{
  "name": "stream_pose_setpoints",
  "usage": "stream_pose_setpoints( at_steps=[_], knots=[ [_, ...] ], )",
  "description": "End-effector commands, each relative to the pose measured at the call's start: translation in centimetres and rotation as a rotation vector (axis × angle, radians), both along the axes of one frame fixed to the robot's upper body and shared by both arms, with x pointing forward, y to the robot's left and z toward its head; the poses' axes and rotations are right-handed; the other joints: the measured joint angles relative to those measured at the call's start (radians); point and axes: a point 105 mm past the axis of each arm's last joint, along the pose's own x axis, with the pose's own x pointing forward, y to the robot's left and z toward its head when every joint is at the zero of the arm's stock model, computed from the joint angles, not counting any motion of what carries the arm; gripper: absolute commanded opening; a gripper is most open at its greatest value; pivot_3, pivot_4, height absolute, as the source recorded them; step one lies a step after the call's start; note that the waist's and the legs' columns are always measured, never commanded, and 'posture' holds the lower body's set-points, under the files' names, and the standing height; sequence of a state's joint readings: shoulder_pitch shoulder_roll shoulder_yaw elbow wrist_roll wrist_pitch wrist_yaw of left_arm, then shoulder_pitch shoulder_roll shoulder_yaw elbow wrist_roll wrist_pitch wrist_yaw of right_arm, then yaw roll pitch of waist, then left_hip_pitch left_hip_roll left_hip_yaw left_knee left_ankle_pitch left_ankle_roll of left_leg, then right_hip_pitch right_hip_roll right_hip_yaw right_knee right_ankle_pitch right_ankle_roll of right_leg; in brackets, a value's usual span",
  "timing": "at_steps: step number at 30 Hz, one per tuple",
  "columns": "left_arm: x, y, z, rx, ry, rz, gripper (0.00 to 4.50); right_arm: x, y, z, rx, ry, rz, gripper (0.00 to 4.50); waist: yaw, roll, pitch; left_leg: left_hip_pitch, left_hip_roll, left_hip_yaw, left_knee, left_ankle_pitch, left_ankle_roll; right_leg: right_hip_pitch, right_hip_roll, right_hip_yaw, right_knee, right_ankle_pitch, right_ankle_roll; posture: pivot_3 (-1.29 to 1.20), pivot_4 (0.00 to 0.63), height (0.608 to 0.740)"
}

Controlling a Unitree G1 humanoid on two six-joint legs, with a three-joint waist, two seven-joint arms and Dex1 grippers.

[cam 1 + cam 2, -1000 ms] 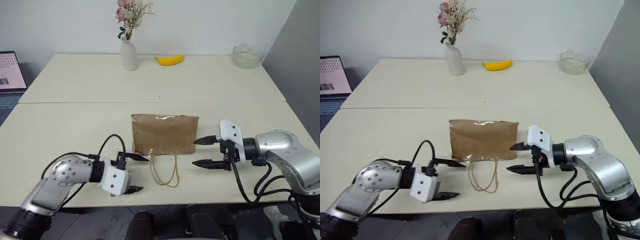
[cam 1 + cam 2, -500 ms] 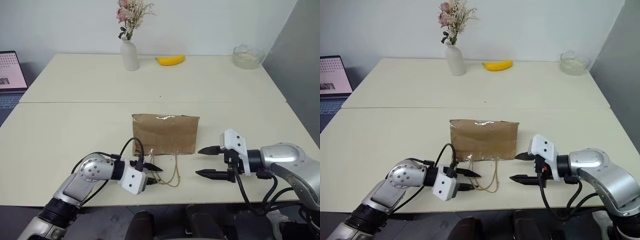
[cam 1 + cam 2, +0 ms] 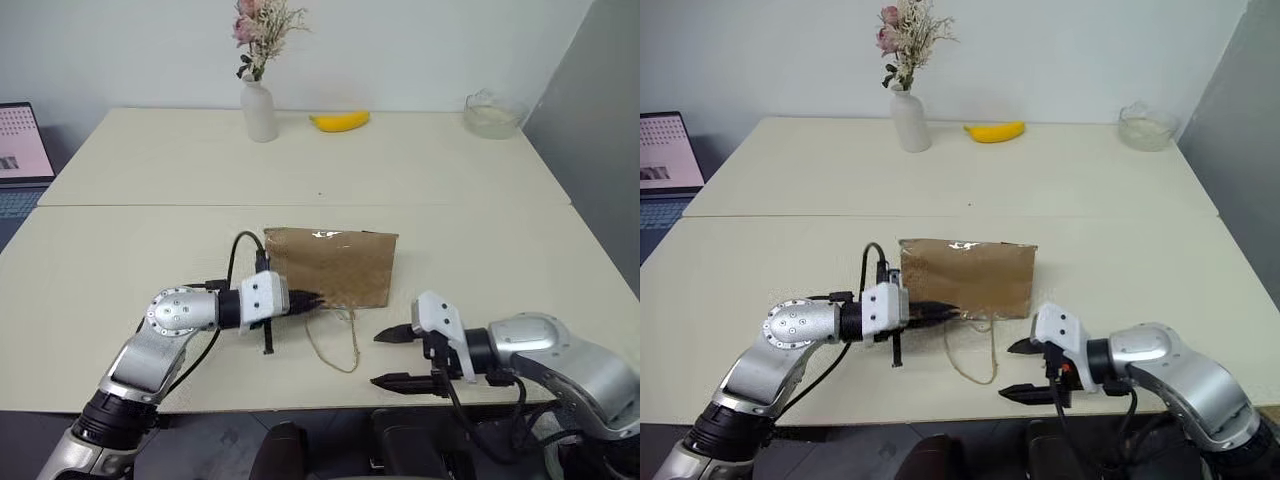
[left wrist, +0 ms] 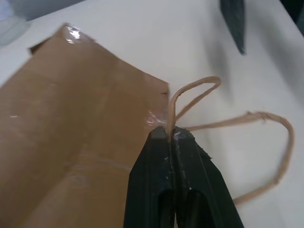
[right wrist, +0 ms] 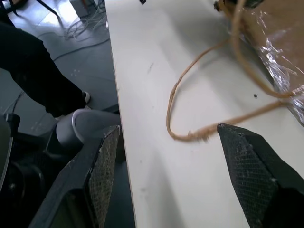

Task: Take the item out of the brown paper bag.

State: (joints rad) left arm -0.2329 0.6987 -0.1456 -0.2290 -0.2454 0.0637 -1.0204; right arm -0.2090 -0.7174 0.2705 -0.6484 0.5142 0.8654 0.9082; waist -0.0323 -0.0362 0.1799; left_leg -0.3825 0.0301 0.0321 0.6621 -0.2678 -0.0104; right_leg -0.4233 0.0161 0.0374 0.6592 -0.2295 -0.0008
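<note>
The brown paper bag point(image 3: 335, 265) lies flat in the middle of the near table, its two tan cord handles point(image 3: 340, 345) trailing toward me. My left gripper point(image 3: 312, 299) sits at the bag's near edge, shut on one cord handle point(image 4: 190, 97) partway along its loop. In the left wrist view the fingers point(image 4: 156, 156) pinch that cord. My right gripper point(image 3: 385, 358) hovers open near the table's front edge, right of the handle loops and touching nothing. In the right wrist view the second loop point(image 5: 199, 90) lies between its spread fingers. The item is hidden.
A white vase point(image 3: 258, 110) with dried flowers, a yellow banana point(image 3: 340, 120) and a glass bowl point(image 3: 492, 112) stand along the far table's back. A laptop point(image 3: 20, 150) is at the far left. A seam point(image 3: 320, 206) splits the two tables.
My left gripper went from wide open to shut on the cord handle and lifted toward the bag's edge. My right gripper, still open, drew back and down toward the table's front edge.
</note>
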Motion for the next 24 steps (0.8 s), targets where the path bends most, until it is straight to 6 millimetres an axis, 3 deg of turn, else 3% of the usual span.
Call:
stream_pose_setpoints(
  at_steps=[1,8,13,16,21,24],
  knots=[
    [0.2,-0.3,2.2,-0.067,-0.026,0.031,0.03,0.8,1.8,-0.8,0.001,-0.02,0.009,3.45,0.0,0.0,0.0,0.0,0.0,0.0,0.0,0.0,0.0,0.0,0.0,0.0,0.0,0.0,0.0,0.0,0.15,0.74],
    [0.8,-0.2,3.4,-0.127,-0.006,0.087,0.03,2.5,5.4,-2.4,0.007,-0.022,0.0,3.45,0.0,0.0,0.0,-0.001,0.0,0.0,0.0,0.0,0.0,0.0,0.0,0.0,0.0,0.0,0.0,0.0,0.15,0.74],
    [1.2,-0.3,3.9,-0.139,-0.011,0.1,0.03,3.1,5.6,-4.9,-0.058,-0.008,-0.041,3.45,0.001,-0.001,0.0,-0.001,0.0,0.0,0.0,0.0,0.0,0.0,0.0,0.0,0.0,0.0,0.0,0.0,0.15,0.74],
    [1.6,-0.2,4.3,-0.152,-0.021,0.114,0.0,3.2,5.4,-5.2,-0.064,-0.019,-0.056,2.79,0.001,-0.001,-0.001,0.0,0.0,0.0,0.0,0.0,0.0,0.0,0.0,0.001,0.0,0.0,0.0,0.0,0.15,0.74],
    [3.0,0.0,5.6,-0.206,-0.034,0.17,0.0,3.5,4.6,-5.5,-0.088,-0.053,-0.062,0.96,0.002,-0.002,-0.001,0.0,-0.001,0.0,0.0,0.0,0.0,0.0,0.0,0.0,0.0,0.0,0.0,0.0,0.15,0.74],
    [4.2,-0.7,7.8,-0.29,-0.038,0.216,0.0,3.9,4.1,-6.2,-0.121,-0.08,-0.079,0.04,0.003,-0.002,-0.001,0.0,-0.001,0.0,0.0,0.0,0.0,0.0,0.0,0.001,0.0,0.0,0.0,0.0,0.15,0.74]
  ],
)
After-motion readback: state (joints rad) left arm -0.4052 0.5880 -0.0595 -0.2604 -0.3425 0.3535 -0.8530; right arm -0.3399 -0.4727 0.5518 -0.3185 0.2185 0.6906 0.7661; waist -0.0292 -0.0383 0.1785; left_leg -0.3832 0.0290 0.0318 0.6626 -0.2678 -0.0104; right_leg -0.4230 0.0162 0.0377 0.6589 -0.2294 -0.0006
